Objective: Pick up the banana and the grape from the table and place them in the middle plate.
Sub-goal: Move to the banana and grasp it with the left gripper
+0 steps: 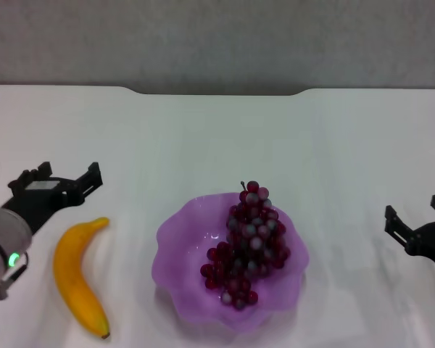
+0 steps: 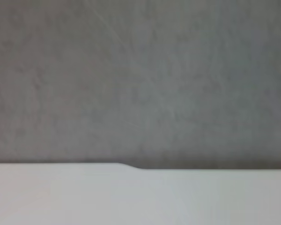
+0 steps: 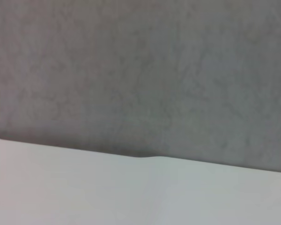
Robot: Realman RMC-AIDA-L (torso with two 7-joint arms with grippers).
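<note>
The yellow-orange banana [image 1: 78, 279] lies on the white table [image 1: 217, 138] at the front left, its dark tip toward the front edge. The bunch of dark red-purple grapes [image 1: 248, 243] rests inside the translucent purple scalloped plate [image 1: 175, 246] at the front middle. My left gripper [image 1: 61, 174] is open and empty, just behind and left of the banana's far end, not touching it. My right gripper [image 1: 415, 209] is open and empty at the right edge, well clear of the plate. Both wrist views show only the bare table and the grey wall.
A grey wall [image 1: 217, 36] runs behind the table's far edge, which has a shallow notch in the middle. The tabletop also shows in the left wrist view [image 2: 140, 197] and in the right wrist view [image 3: 131, 192].
</note>
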